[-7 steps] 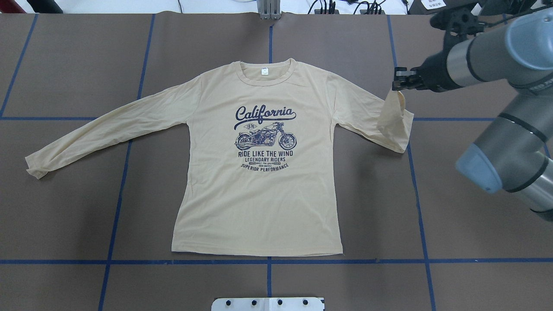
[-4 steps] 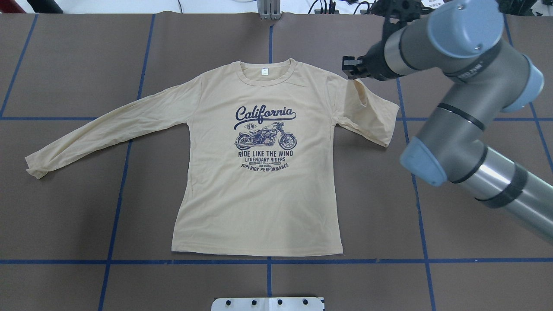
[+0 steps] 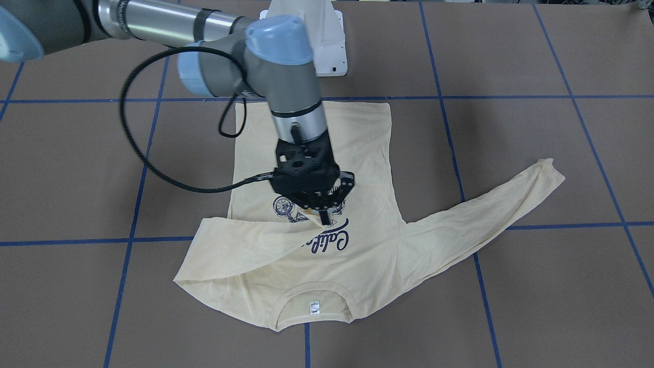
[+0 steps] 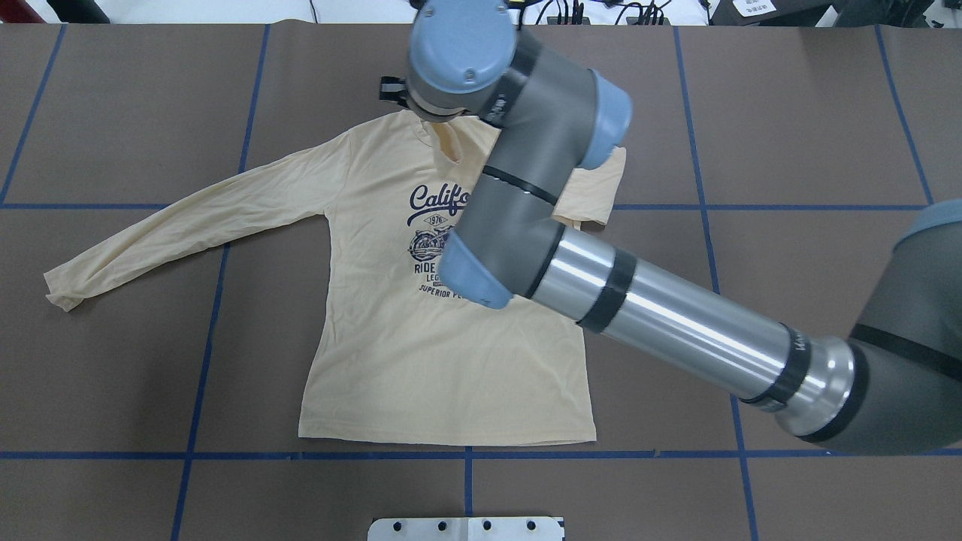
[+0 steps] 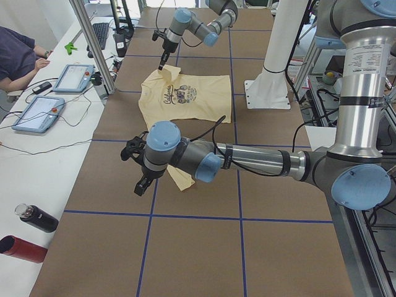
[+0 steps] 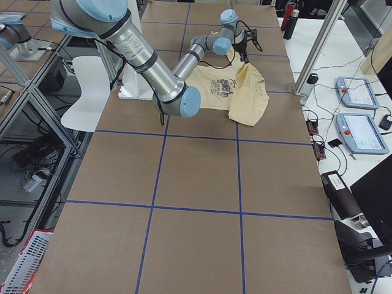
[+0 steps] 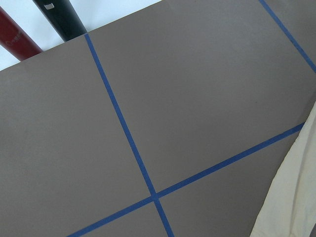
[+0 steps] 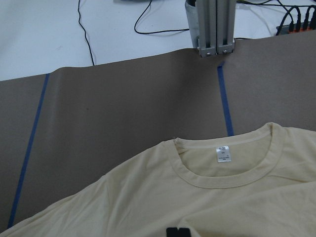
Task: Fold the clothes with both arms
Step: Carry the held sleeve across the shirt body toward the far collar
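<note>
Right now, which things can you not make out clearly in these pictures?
- Print: overhead, the right arm covers its right half.
- Right pincer: overhead, mostly hidden under its own wrist; the front view shows it shut on the folded sleeve.
- Left pincer: seen only in the left side view, too small to tell open or shut.
- Label text: too small in every view.

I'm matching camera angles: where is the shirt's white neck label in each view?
Front-facing: neck label bottom centre.
Overhead: hidden by the right arm and held sleeve.
Exterior left: too small to tell.
Exterior right: too small to tell.
Left wrist: not in it.
Right wrist: right of centre, low.
Shared landmark: the collar ring around it.
</note>
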Action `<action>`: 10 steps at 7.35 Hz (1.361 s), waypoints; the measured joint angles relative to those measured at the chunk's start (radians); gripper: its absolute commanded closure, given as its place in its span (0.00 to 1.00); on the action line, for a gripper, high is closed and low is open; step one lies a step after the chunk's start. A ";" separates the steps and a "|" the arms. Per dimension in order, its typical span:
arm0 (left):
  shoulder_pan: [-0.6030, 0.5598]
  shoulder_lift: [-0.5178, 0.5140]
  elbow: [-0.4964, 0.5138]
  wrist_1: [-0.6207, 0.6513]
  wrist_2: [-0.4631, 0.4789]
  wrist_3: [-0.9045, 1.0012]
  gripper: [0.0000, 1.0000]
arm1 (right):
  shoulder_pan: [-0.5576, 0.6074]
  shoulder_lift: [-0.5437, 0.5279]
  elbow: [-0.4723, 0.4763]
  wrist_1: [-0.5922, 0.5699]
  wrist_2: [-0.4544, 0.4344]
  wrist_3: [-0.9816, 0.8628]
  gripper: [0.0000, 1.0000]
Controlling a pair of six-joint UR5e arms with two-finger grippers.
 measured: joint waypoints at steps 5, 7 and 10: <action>0.000 0.000 0.007 -0.001 0.000 0.002 0.00 | -0.085 0.258 -0.321 0.006 -0.098 0.031 1.00; 0.000 0.001 0.006 -0.001 -0.001 0.002 0.00 | -0.108 0.285 -0.384 0.028 -0.117 0.048 0.49; 0.000 0.001 0.004 -0.003 -0.002 0.002 0.00 | -0.119 0.318 -0.439 0.047 -0.123 0.067 0.03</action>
